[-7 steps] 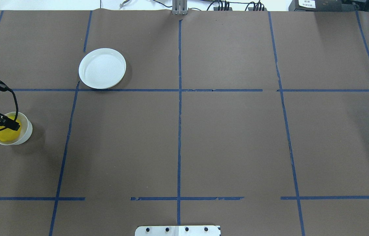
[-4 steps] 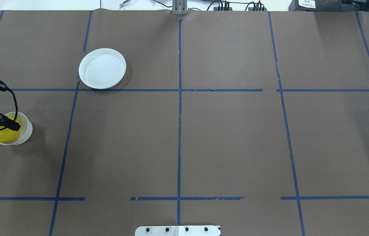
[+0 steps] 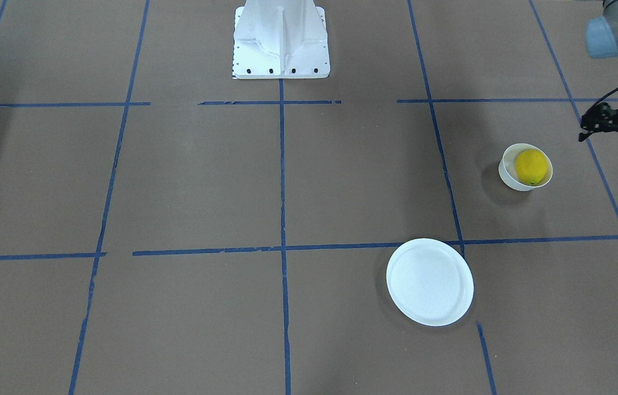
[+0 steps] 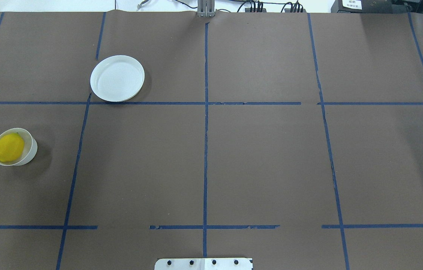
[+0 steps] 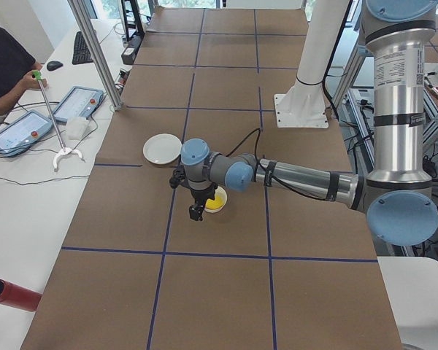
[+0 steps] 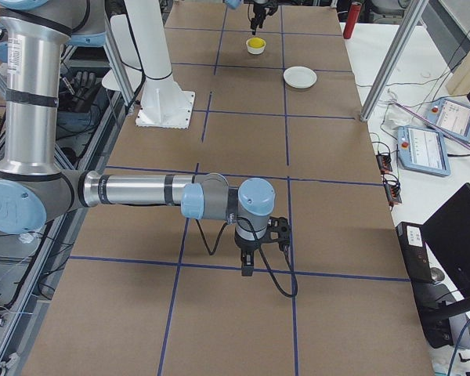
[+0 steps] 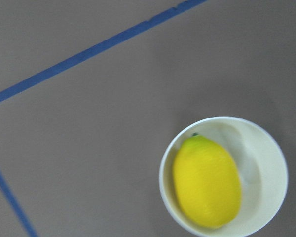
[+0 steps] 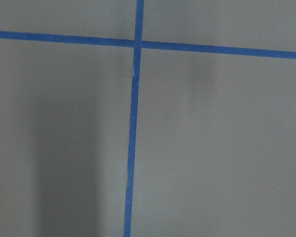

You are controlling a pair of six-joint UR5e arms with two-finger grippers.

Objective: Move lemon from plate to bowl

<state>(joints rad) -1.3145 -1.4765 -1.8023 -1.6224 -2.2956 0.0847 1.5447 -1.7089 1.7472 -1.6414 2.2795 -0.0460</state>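
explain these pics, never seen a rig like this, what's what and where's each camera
These are two robot arms at a table covered in brown paper with blue tape lines, each ending in a two-finger gripper. Two pictures look down on the table, one from behind the robot and one facing it; two look along it from either end; two come from wrist cameras. A lemon lies inside a white bowl, and a white plate sits apart from it. The left gripper hangs near the bowl, the right gripper over paper. Neither holds anything.
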